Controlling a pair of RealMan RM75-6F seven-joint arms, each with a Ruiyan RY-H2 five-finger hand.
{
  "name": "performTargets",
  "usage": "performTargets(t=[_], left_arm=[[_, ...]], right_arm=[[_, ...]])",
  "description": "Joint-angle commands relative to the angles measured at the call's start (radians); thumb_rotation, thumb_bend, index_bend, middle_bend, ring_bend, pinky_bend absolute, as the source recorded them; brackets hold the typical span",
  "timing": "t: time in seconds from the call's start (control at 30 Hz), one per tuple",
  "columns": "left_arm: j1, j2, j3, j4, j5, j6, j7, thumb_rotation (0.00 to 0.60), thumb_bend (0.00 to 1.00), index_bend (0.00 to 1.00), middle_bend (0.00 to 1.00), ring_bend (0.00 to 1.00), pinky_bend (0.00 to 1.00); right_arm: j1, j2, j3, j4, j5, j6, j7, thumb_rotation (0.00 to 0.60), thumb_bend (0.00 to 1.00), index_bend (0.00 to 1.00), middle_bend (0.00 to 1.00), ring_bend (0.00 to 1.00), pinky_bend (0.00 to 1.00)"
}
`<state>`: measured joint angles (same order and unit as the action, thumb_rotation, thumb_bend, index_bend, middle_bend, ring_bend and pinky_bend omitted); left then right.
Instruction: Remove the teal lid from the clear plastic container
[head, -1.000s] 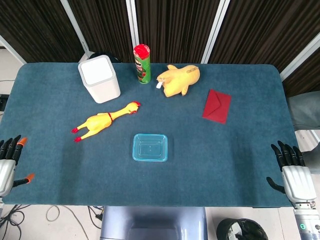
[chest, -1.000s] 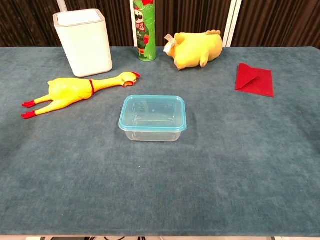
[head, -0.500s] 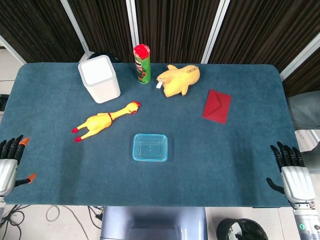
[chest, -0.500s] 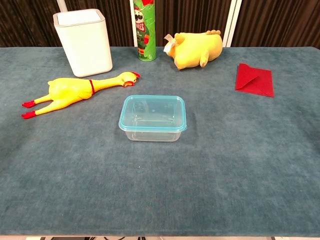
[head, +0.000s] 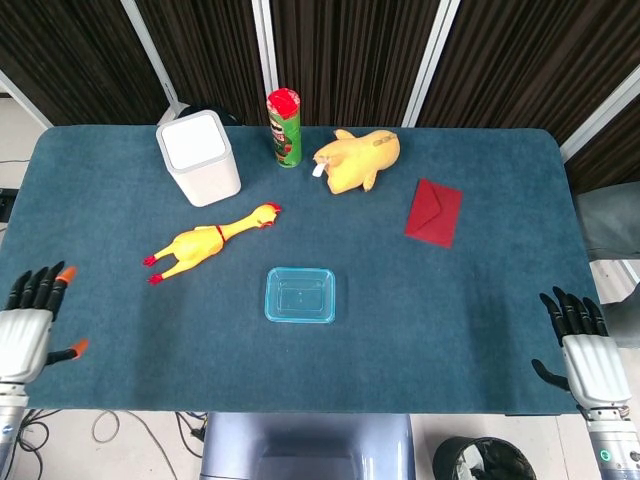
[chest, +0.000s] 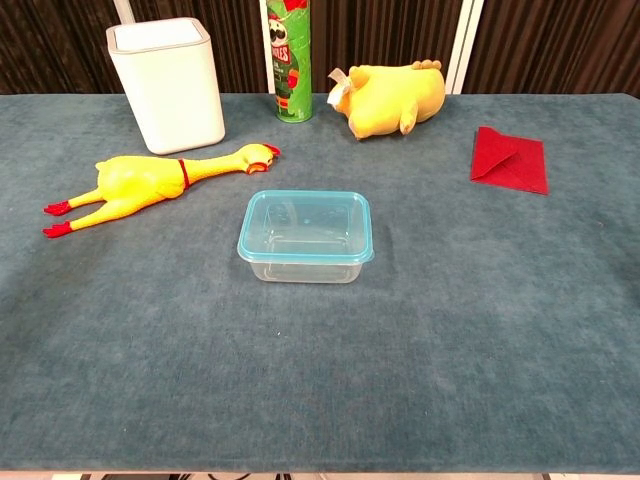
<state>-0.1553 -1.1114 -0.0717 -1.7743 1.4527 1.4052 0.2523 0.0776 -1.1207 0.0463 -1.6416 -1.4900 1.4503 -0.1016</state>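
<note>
The lidded box (head: 300, 295) sits low in the middle of the counter (head: 480, 300), long side across the frame, between my empty, spread left hand (head: 28, 330) at lower left and empty, spread right hand (head: 587, 355) at lower right, about equally far.

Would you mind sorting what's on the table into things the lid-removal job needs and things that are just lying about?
Needed: teal lid, still on the clear plastic container; left hand and right hand, both open at the table's near edge.

Lying about: rubber chicken, white bin, chips can, yellow pig toy, red envelope.
</note>
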Motion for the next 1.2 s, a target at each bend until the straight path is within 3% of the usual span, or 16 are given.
performTargets(t=[0.03, 0.17, 0.37, 0.8, 1.2], left_arm=[[-0.101, 0.014, -0.058, -0.165, -0.080, -0.123, 0.128, 0.600, 0.00, 0.00, 0.00, 0.00, 0.00], [-0.196, -0.012, -0.109, -0.257, -0.226, -0.233, 0.246, 0.600, 0.00, 0.00, 0.00, 0.00, 0.00], [-0.338, -0.113, -0.160, -0.288, -0.465, -0.301, 0.443, 0.600, 0.00, 0.00, 0.00, 0.00, 0.00], [-0.596, -0.376, -0.236, -0.219, -0.871, -0.211, 0.723, 0.600, 0.00, 0.00, 0.00, 0.00, 0.00], [-0.769, -0.567, -0.294, -0.108, -1.068, -0.114, 0.828, 0.600, 0.00, 0.00, 0.00, 0.00, 0.00]], right_arm=[[0.001, 0.001, 0.003, -0.004, 0.007, -0.004, 0.005, 0.600, 0.28, 0.00, 0.00, 0.00, 0.00], [0.000, 0.005, 0.006, -0.011, 0.019, -0.009, 0.013, 0.600, 0.28, 0.00, 0.00, 0.00, 0.00], [0.002, 0.008, 0.006, -0.018, 0.026, -0.017, 0.020, 0.600, 0.28, 0.00, 0.00, 0.00, 0.00], [0.005, 0.006, 0.010, -0.016, 0.028, -0.023, 0.050, 0.600, 0.28, 0.00, 0.00, 0.00, 0.00], [0.008, 0.005, 0.016, -0.019, 0.045, -0.033, 0.068, 0.600, 0.27, 0.00, 0.00, 0.00, 0.00]])
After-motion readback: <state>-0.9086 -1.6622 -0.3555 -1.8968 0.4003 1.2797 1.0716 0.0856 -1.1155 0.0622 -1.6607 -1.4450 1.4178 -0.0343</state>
